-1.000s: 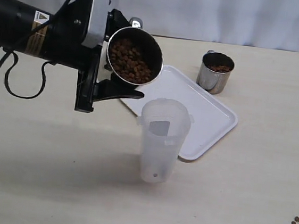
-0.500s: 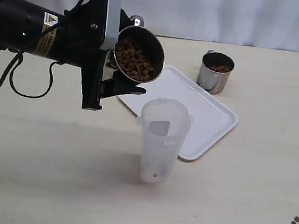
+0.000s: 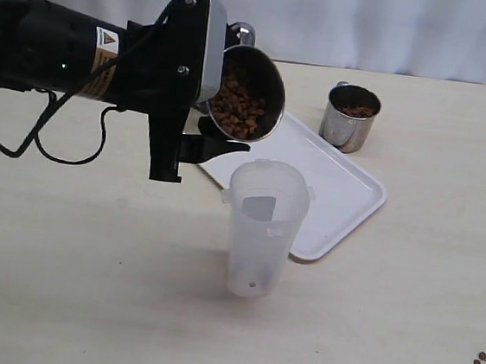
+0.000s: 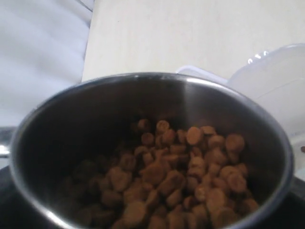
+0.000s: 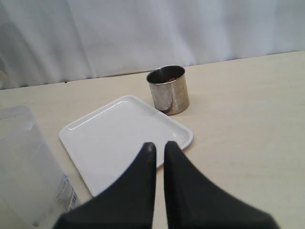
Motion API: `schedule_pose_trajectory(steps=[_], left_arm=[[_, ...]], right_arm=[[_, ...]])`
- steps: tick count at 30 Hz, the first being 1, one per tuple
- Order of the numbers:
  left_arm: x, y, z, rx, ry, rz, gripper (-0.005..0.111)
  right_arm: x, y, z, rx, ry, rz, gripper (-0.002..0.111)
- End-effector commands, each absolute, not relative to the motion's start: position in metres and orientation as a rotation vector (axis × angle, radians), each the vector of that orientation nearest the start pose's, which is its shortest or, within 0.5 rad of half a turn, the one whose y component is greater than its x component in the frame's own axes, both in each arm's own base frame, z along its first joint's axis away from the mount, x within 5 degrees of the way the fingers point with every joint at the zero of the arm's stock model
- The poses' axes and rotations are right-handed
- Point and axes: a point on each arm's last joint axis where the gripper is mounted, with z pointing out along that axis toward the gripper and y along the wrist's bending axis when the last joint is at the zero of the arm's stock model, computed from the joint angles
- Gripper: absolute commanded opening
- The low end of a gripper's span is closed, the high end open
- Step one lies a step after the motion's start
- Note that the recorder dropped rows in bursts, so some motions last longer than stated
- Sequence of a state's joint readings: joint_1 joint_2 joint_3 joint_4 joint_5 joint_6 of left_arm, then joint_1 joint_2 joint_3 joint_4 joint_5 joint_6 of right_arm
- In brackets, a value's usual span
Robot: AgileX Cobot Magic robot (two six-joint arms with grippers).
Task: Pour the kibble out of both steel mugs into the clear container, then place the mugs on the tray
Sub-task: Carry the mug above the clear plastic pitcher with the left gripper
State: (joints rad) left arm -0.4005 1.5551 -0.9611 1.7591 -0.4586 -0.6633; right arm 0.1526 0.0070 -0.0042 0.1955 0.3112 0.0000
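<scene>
From outside, the left gripper (image 3: 233, 90) hugs a tipped steel mug (image 3: 258, 75) just above the clear container (image 3: 264, 228). It sits off to one side, so kibble (image 3: 240, 112) could fall past. Left wrist: kibble crowds the lip. Right wrist: the right gripper (image 5: 159, 149) is pinched shut, empty, near the tray (image 5: 109, 138).

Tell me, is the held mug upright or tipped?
Tipped: the held steel mug leans mouth-first toward the clear container, kibble heaped against its lower rim.

We see a pale beige table (image 3: 84, 287) with a faint wood grain, filling most of the exterior view. Behind its far edge we find a white curtain (image 3: 398, 29) hanging in soft vertical folds.
</scene>
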Motion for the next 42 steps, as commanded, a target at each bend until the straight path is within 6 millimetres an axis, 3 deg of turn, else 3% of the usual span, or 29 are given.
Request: schedule_pose_trajectory(steps=[1,29,42], left_arm=[[0.2833,-0.1715,0.2743,1.61,1.277,0.007,0.0],[0.2862,-0.1697,0.2755,1.69,1.176,0.208,0.0],[0.2799,-0.1719,0.2675,1.712,1.175,0.129,0.0]], right_arm=[[0.0535,0.0136,0.1864,-0.017,1.792,0.293,0.005],[0.0535,0.0136,0.1864,-0.017,1.792,0.293,0.005],[0.0535,0.0136,0.1864,-0.017,1.792,0.293,0.005]])
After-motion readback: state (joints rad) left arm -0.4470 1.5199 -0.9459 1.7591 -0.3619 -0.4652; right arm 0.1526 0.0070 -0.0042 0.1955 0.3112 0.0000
